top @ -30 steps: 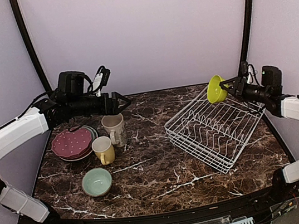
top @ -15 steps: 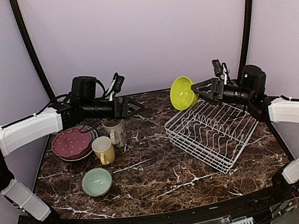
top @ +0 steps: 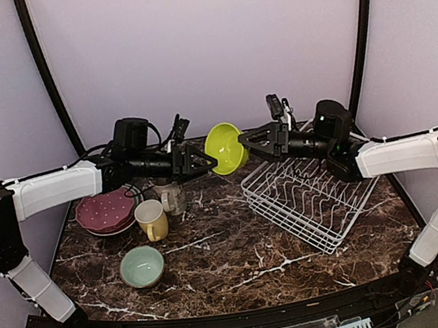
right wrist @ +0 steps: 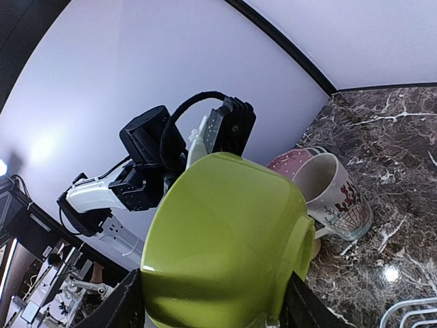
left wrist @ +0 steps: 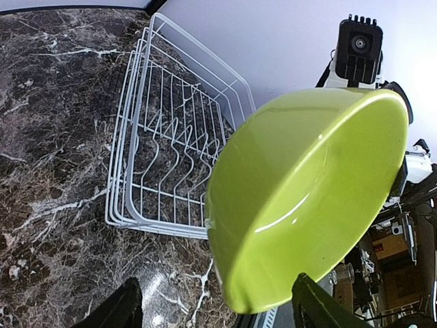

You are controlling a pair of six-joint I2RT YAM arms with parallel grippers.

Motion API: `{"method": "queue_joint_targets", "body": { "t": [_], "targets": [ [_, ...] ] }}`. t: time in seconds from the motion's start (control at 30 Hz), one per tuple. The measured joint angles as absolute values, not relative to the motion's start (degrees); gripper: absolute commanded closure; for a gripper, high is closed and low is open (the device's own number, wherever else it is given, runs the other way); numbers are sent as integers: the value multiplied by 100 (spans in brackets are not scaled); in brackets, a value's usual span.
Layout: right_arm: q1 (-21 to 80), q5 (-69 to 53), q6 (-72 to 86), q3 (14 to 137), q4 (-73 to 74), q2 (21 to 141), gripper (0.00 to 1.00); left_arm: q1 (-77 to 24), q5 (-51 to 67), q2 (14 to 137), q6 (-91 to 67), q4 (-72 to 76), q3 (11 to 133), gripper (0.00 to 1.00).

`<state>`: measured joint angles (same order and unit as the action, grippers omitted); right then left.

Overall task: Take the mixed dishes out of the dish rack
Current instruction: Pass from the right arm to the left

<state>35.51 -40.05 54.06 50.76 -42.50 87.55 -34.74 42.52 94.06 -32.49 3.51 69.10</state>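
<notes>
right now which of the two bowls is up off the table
The lime-green bowl, held in the air by the right arm's fingers. The pale mint bowl sits on the table at front left.

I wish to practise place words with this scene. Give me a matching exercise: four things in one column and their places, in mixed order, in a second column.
Things
1. green bowl
2. yellow mug
3. pale bowl
4. rack

Places
A. nearest the front edge of the table
B. in the air, held by the right gripper
C. at the right side of the table
D. right beside the stack of plates

Pairs: 1-B, 2-D, 3-A, 4-C
</notes>
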Motion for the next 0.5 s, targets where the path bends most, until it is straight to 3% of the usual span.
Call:
{"method": "queue_joint_targets", "body": {
  "t": [0.3, 0.5],
  "targets": [
    [3828, -3997, 5586, 5188, -4639, 9050, 83, -3461, 4080, 9406, -3175, 316, 6906, 57],
    [3935, -3911, 5675, 5229, -4781, 9212, 83, -3459, 3859, 9384, -3033, 270, 6906, 70]
  ]
}}
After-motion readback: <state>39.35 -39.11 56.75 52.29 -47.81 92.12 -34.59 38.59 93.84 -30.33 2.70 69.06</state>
